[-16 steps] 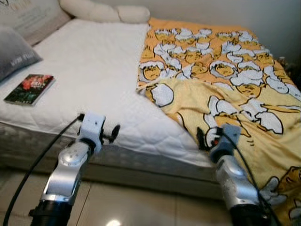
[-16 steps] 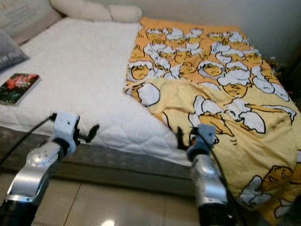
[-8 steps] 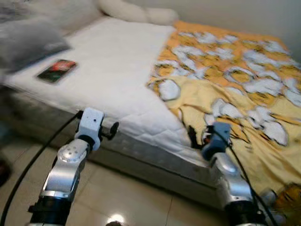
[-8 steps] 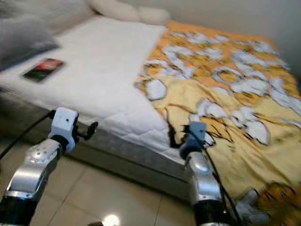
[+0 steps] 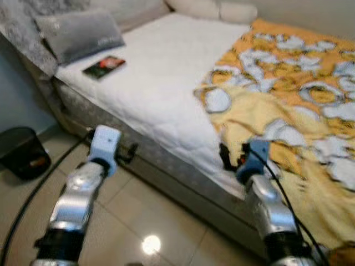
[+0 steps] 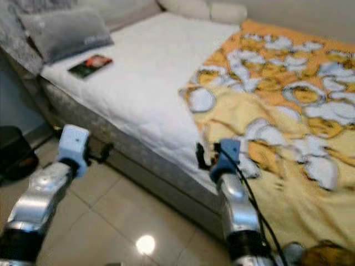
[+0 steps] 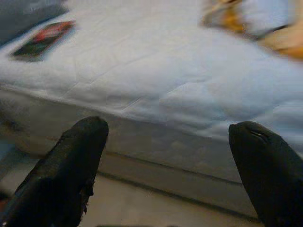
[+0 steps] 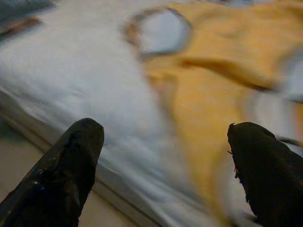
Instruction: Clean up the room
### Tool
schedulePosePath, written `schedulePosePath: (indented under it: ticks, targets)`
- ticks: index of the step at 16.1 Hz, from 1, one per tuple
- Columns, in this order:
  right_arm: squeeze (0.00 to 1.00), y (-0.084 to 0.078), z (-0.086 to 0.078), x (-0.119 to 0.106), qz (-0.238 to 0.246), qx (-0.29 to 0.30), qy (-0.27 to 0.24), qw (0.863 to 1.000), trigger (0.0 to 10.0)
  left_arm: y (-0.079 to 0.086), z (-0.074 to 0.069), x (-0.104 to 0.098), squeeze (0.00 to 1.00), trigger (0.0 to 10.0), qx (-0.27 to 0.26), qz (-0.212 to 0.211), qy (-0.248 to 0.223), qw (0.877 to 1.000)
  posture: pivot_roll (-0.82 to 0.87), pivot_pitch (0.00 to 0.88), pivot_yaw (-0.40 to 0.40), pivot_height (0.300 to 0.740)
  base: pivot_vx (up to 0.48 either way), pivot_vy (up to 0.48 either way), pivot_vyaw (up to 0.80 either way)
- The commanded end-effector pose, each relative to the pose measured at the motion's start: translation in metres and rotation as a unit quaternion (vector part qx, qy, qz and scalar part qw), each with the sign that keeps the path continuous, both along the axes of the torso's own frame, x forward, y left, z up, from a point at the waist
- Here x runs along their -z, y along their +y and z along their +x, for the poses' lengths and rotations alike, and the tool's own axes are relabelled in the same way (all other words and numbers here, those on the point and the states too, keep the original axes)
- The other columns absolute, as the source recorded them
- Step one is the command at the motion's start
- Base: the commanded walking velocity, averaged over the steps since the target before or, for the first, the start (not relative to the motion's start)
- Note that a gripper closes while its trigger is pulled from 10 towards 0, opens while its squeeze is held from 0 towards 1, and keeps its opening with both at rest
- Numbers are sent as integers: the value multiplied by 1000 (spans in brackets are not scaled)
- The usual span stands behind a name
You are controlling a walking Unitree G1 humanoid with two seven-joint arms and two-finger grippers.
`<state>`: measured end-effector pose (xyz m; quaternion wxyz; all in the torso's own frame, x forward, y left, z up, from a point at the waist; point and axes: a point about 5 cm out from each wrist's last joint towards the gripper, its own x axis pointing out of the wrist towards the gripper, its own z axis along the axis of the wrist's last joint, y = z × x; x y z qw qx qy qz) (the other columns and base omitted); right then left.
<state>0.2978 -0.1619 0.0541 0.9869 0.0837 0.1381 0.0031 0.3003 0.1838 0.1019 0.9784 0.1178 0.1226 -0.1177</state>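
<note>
Left end effector spread, book, bin

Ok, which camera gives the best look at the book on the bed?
The left eye view: the book lies whole on the white mattress beside the grey pillow. The right eye view matches; the left wrist view shows it blurred.

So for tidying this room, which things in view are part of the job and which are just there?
Likely part of the job:
- yellow patterned blanket, rumpled over one side of the bed
- book lying on the white mattress

Just there:
- grey pillow
- cream pillows
- black bin on the floor

Left gripper and right gripper are open, holding nothing.
</note>
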Motion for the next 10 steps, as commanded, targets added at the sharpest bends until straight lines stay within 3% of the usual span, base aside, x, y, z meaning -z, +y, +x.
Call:
schedulePosePath:
  ticks: [1, 6, 10]
  targets:
    - [1000, -4, 0, 0, 1, 11, 0, 1000, 10000, 0, 1, -5, 0, 10000, 5, 10, -9, 1000, 32, 0, -16, 740, 0, -341, 0]
    - [1000, 0, 0, 1, 2, -3, -1, 1000, 10000, 1, 2, -5, 0, 10000, 5, 12, -12, 1000, 32, 0, -19, 740, 0, -337, 0]
    - [1000, 2, -1, 1, 0, -10, -1, 1000, 10000, 0, 2, -4, 0, 10000, 8, 13, -13, 1000, 32, 0, -20, 740, 0, -340, 734]
